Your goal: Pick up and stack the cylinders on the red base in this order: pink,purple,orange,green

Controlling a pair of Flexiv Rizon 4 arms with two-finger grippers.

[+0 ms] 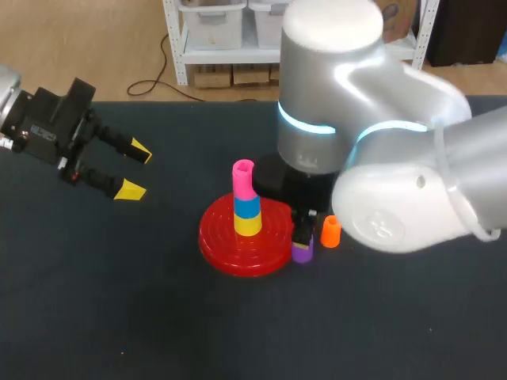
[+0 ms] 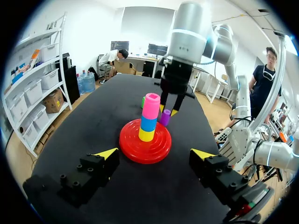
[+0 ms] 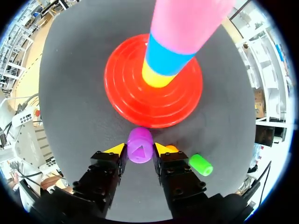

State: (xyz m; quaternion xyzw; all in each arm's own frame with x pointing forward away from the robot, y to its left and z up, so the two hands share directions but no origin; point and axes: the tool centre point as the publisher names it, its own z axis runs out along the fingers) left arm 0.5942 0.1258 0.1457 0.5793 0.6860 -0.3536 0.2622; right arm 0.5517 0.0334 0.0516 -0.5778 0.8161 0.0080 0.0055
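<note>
Purple cylinder (image 3: 139, 143) gripped in right hand (image 3: 140, 150), just beside red base (image 3: 122, 93)

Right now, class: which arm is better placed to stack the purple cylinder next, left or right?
Right. Its pincer grips the purple cylinder right beside the red base, next to the pink-topped stack. The left pincer hangs open, well off to the side.

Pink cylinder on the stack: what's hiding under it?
A blue cylinder, then a yellow cylinder, standing on the red base. The base's middle is covered by them, so any peg there can't be seen.
</note>
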